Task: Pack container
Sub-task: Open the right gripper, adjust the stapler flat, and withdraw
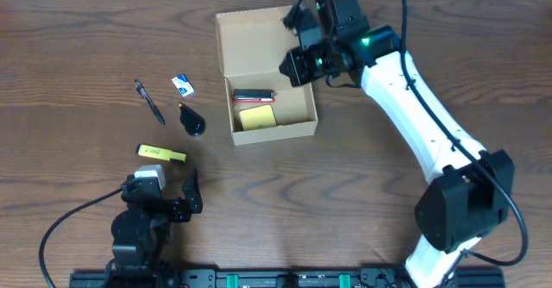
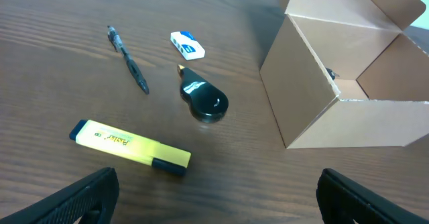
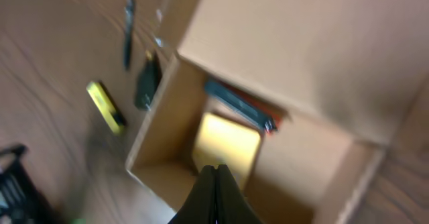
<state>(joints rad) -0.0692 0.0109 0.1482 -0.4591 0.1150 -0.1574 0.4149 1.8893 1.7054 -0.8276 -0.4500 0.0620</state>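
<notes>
Covering container [image 1: 254,42] edge — right gripper [image 3: 215,177]; its wrist view blurred.

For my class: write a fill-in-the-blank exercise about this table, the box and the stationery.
1. The sticky-note pad lies ___ the container.
2. The container's lid stands ___.
3. The highlighter on the table is mostly ___ in colour.
4. The right pincer above the container is ___.
Missing words: inside; open; yellow; shut.
</notes>
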